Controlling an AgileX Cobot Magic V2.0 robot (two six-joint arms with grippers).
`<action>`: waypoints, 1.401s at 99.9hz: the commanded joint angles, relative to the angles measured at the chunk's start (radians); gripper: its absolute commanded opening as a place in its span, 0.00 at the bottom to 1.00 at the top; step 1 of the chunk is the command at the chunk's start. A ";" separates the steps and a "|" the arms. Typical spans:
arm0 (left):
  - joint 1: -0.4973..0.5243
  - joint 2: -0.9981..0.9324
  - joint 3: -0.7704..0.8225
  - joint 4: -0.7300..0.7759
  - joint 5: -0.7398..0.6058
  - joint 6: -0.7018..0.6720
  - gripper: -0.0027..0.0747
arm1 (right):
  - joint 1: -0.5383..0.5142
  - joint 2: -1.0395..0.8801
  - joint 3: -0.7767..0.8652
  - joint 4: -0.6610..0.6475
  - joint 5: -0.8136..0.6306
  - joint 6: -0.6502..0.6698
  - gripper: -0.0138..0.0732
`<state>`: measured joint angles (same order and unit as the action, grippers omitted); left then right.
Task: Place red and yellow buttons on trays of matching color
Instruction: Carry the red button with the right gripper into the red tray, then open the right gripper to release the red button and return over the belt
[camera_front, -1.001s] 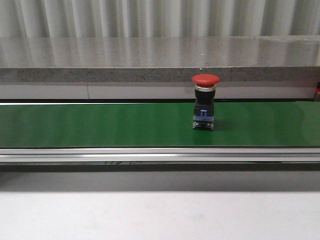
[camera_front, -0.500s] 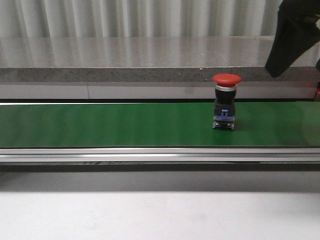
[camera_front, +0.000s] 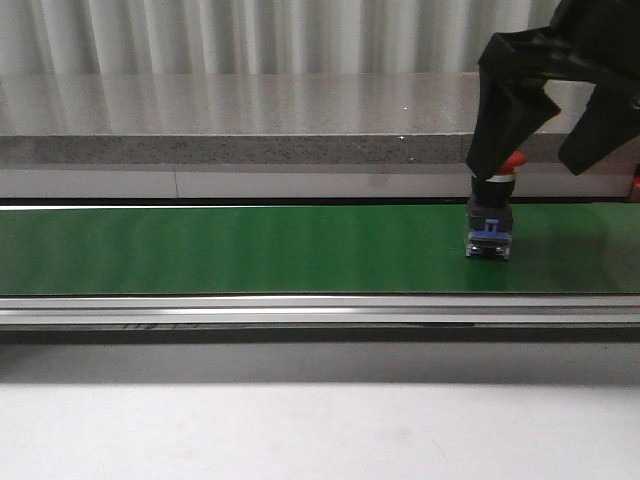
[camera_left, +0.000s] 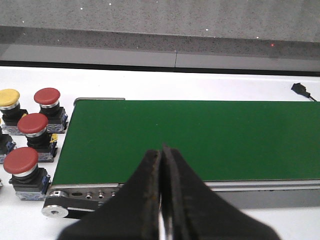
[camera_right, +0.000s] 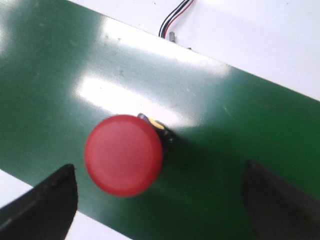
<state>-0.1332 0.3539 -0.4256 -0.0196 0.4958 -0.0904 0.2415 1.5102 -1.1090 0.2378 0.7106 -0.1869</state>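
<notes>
A red button with a black and blue body stands upright on the green belt, towards the right. My right gripper hangs over it, open, with one finger to each side of the red cap and touching nothing. The right wrist view has the cap nearer one finger than the other. My left gripper is shut and empty over the belt's near edge. Beside the belt's end stand a yellow button and three red buttons. The trays are out of view.
A metal rail runs along the belt's front. Behind the belt are a grey stone ledge and a ribbed wall. A wire lies on the white table past the belt, and a black connector lies near its far end.
The red button has travelled to the right along the belt. My right gripper has come down from the upper right and now straddles the button's cap.
</notes>
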 joint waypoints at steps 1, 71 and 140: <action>-0.008 0.006 -0.028 -0.002 -0.078 0.001 0.01 | 0.004 -0.011 -0.046 0.016 -0.048 -0.013 0.91; -0.008 0.006 -0.028 -0.002 -0.078 0.001 0.01 | -0.262 0.027 -0.205 0.008 0.059 -0.013 0.39; -0.008 0.006 -0.028 -0.002 -0.078 0.001 0.01 | -0.710 0.276 -0.231 0.016 -0.260 -0.001 0.39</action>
<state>-0.1332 0.3539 -0.4256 -0.0196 0.4958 -0.0904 -0.4614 1.8019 -1.3074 0.2383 0.5296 -0.1869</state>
